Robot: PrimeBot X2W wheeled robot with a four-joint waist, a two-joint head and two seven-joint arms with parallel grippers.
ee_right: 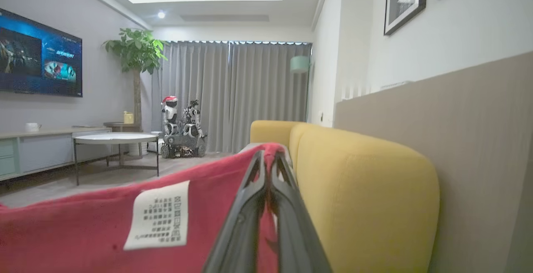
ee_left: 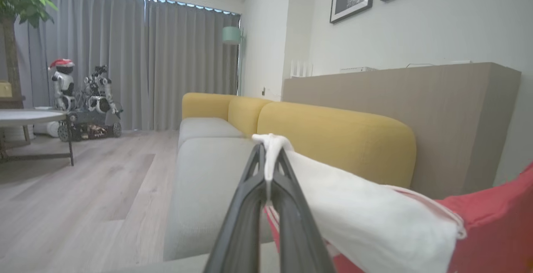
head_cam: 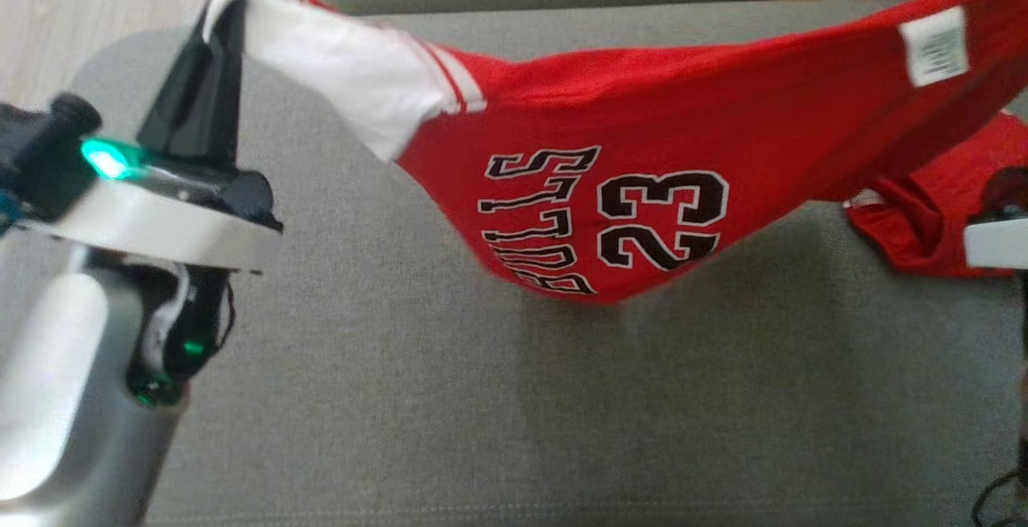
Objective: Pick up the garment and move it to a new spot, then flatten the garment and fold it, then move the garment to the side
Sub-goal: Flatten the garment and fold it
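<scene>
head view: my left claw [head_cam: 227, 11] is pinched shut on the end of the white sleeve [head_cam: 353, 77] of the red shirt [head_cam: 642, 125], at the upper left, above the rounded corner of the grey sofa seat [head_cam: 385, 366]. the shirt hangs stretched from that sleeve across to the upper right edge, held up over the seat and sagging in the middle. whether its lowest fold touches the cushion i cannot tell. black letters and the number 23, edged in white, show turned over on the sagging part. a white label [head_cam: 934, 45] sits on the cloth near the upper right. below it more red cloth lies on the seat by the right edge.

in the left wrist view my two dark fingers [ee_left: 245, 206] meet at their tips, with a bunch of white cloth squeezed between them and poking out above. the sleeve runs down to the right into red. the yellow backrest [ee_left: 333, 140] stands behind it.

in the right wrist view my right claw [ee_right: 268, 158] is closed on the red edge of the shirt, with cloth bunched over the tips. the label lies just left of the fingers, and the backrest is on the right.
</scene>
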